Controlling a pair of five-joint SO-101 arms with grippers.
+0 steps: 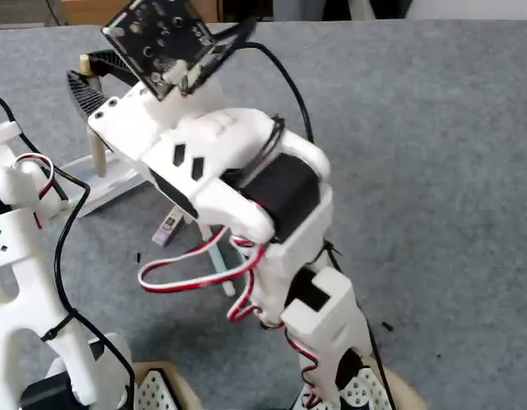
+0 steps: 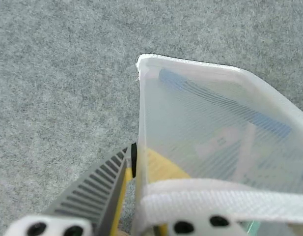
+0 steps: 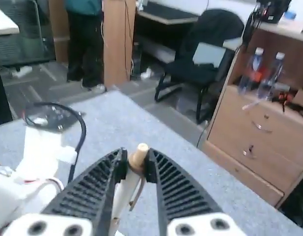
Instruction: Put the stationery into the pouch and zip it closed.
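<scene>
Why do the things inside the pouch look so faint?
Left wrist view: the pouch is see-through mesh, so the stationery shows dimly. High view: no hard shadows on the table. Right wrist view: no glare on the right tool holding the stick.

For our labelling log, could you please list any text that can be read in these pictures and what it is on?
No text is readable.
Label on the small purple item on the table: too small.
Marks on the white item in the pouch: blurred.
Bottles' labels: blurred.

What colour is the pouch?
The pouch is translucent white with fine stripes, best seen in the left wrist view.
</scene>
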